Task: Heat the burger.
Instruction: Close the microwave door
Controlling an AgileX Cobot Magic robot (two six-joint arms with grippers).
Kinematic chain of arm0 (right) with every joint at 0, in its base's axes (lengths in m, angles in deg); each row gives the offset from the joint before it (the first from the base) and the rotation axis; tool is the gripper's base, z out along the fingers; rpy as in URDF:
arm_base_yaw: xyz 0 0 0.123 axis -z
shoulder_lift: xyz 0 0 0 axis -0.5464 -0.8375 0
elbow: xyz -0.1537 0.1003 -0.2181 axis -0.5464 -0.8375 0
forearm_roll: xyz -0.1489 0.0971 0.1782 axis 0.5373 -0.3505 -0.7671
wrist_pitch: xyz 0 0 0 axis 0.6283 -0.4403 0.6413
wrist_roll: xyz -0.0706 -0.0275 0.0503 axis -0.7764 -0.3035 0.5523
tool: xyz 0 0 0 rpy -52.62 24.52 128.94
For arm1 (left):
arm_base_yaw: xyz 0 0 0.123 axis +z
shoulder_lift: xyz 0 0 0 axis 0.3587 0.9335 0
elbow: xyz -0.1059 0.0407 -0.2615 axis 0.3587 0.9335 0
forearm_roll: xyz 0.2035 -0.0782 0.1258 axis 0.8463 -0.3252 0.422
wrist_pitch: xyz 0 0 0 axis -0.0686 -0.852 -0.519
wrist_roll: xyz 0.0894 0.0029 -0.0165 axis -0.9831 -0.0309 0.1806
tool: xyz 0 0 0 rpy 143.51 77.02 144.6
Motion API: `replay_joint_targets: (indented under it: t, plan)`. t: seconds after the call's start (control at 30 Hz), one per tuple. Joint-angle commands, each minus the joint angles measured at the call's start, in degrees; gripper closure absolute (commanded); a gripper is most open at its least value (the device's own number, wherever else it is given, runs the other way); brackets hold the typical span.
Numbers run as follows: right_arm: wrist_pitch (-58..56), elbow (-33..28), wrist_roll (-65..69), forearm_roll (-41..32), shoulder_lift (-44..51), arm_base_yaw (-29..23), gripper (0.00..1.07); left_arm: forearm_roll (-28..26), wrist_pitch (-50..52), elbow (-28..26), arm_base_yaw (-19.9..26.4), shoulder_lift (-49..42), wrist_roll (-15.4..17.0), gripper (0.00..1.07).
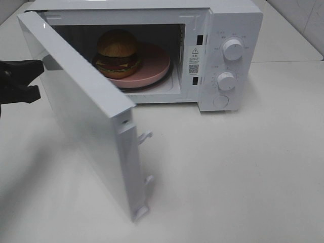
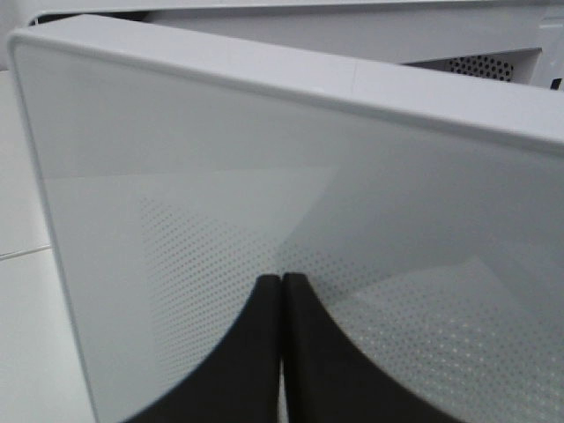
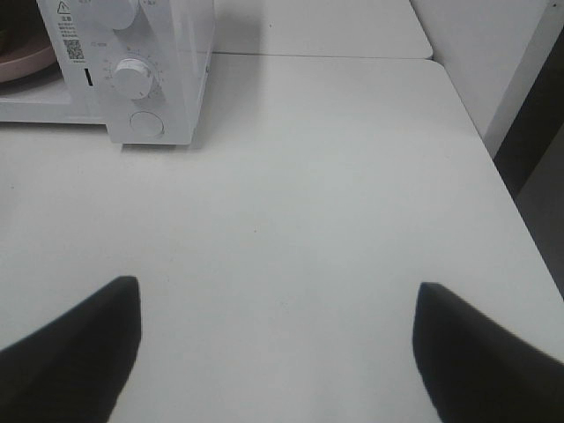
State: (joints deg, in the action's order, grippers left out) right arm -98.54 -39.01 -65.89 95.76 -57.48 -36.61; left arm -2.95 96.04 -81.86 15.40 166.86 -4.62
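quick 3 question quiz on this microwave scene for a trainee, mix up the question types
1. True or false: the burger sits on a plate inside the microwave.
2. The door is: A) shut, B) open, C) taken off.
3. Which are spread apart: the left fingers or the right fingers?

Key: 1 true; 2 B; 3 the right.
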Motion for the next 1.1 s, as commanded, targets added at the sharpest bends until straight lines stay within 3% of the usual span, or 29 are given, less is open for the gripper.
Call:
replay_joint_targets:
  t: [0.03, 0.27, 0.33, 0.63, 0.83, 1.1]
  plan:
    - [0.74, -0.11, -0.63, -0.11, 2.01, 0.23, 0.31, -2.86, -0.74, -2.46, -4.41, 1.38, -2.69, 1.07]
    - [0.74, -0.11, -0.63, -0.11, 2.01, 0.23, 0.31, -10.14, -1.55, -4.41, -9.11, 2.58, -2.92, 1.07]
    - [0.74, -0.11, -0.63, -0.11, 2.01, 0.23, 0.31, -15.24, -3.9, -5.27, -12.38, 2.98, -2.92, 1.07]
    - [0.74, -0.11, -0.63, -0.11, 2.01, 0.23, 0.31, -18.56, -3.32, -5.44, -16.9, 5.39, -3.27, 1.07]
    - [0.74, -0.11, -0.63, -0.11, 2.01, 0.23, 0.31, -24.64, -3.61, -5.84, -19.94, 5.61, -6.59, 1.07]
    - [0.74, -0.11, -0.63, -0.11, 2.01, 0.23, 0.31, -25.44, -6.53, -11.46, -22.57, 7.73, -7.1, 1.07]
